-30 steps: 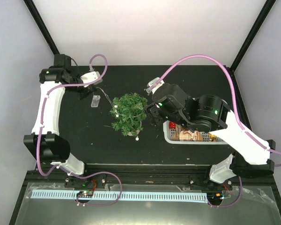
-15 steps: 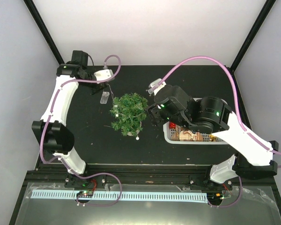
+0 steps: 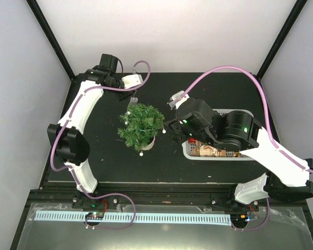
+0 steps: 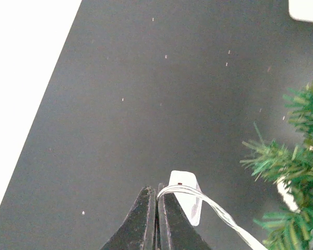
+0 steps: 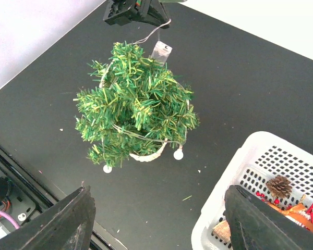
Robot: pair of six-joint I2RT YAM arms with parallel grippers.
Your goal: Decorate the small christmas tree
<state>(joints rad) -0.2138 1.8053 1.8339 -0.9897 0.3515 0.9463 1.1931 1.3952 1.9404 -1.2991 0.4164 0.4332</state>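
The small christmas tree (image 3: 141, 126) stands mid-table, bushy green with a whitish base (image 5: 146, 156). A thin light string with white ball bulbs (image 5: 178, 154) is wound around it. My left gripper (image 3: 134, 95) hovers just behind the tree. It is shut on the string's wire (image 4: 198, 195), and a small clear pack (image 4: 185, 204) hangs from the wire. The tree's branches show at the right edge of the left wrist view (image 4: 295, 172). My right gripper (image 5: 161, 219) is wide open and empty, above the table between the tree and the white basket (image 5: 235, 156).
The white plastic basket (image 3: 188, 152) right of the tree holds a pine cone (image 5: 279, 186) and red and tan ornaments. The left gripper shows at the top of the right wrist view (image 5: 138, 13). The black table's edge runs along the left (image 4: 52, 104).
My left arm has swung right from the far left to behind the tree, carrying the wire and pack. The tree has turned slightly; its low bulb moved left. The right arm barely moved.
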